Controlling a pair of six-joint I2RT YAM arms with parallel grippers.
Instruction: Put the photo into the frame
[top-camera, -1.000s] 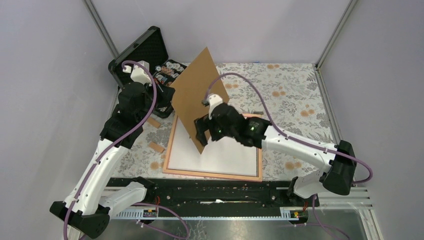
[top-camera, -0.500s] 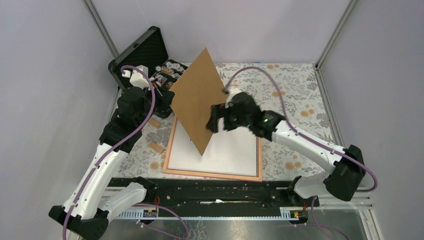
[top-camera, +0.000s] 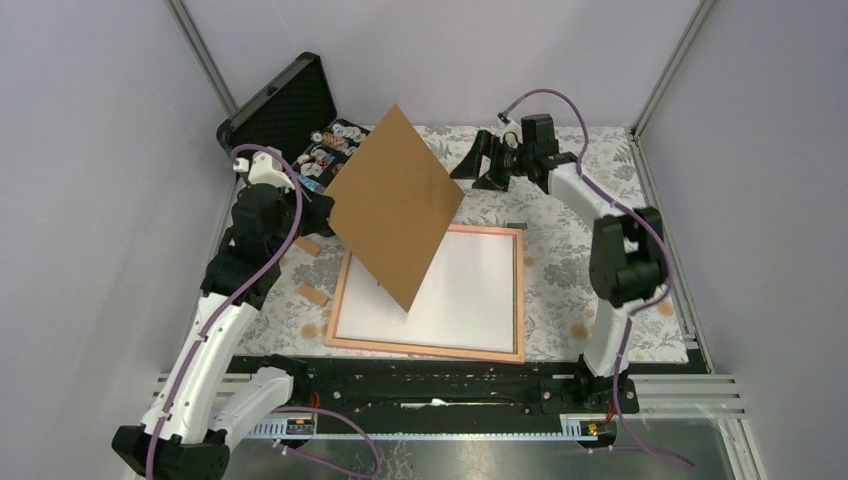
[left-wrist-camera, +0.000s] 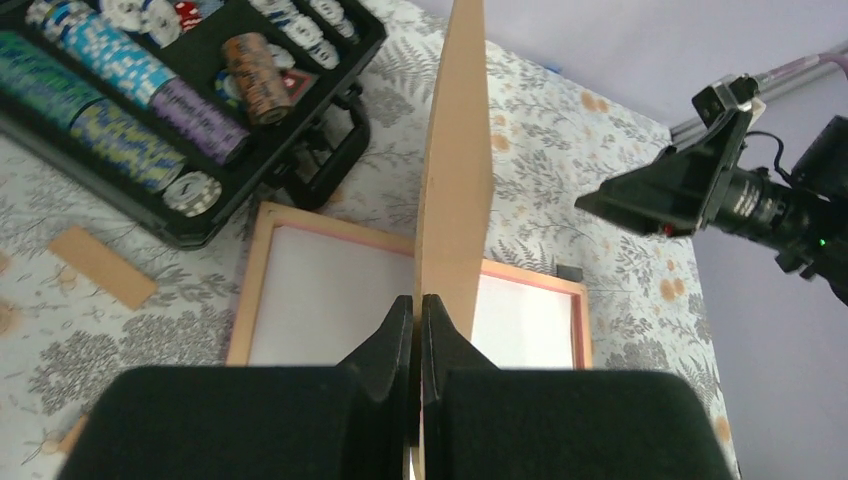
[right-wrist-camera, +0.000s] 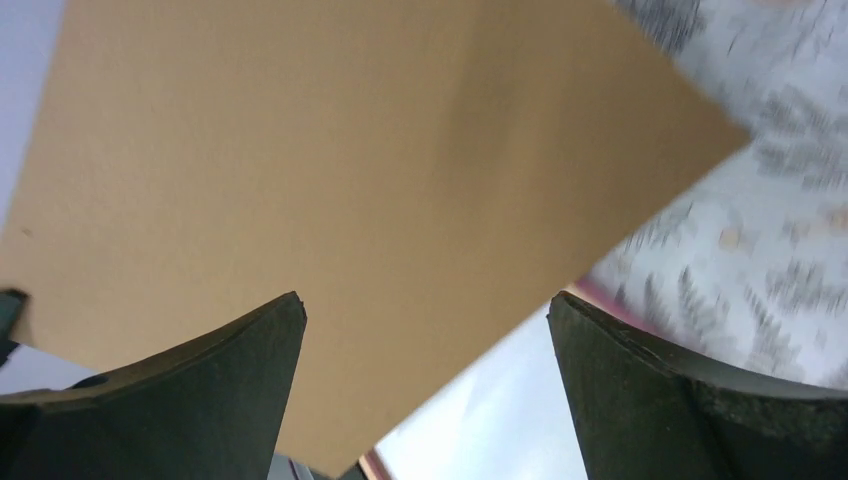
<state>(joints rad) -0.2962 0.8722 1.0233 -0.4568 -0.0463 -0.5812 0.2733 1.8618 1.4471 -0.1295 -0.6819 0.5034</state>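
1. Left end effector (left-wrist-camera: 417, 302): fingers pressed together, clamped on the edge of the flat brown cardboard-like backing board (top-camera: 395, 205).
2. The board stands tilted on one corner, diamond-wise, above the left part of the frame. From the left wrist view it appears edge-on. Whether its lowest corner touches the sheet below cannot be told.
3. Right end effector (top-camera: 478, 168): jaws spread wide, holding nothing. It is raised over the far edge of the bench (top-camera: 590, 200), facing the board and close to it.
4. The large flat rectangular frame with a thin pinkish-orange wooden border (top-camera: 425, 350) lies flat on the floral-covered bench, near the middle of the near edge.
5. The photo, a large thin white rectangular sheet (top-camera: 470, 290), lies flat inside the frame's border and nearly fills it. Only a plain white side shows.
6. An open black foam-lined case (top-camera: 290, 105) holding stacked chips sits at the far left corner of the bench.
7. Small tan rectangular strips (top-camera: 312, 294) lie on the bench between the case and the frame's left side.
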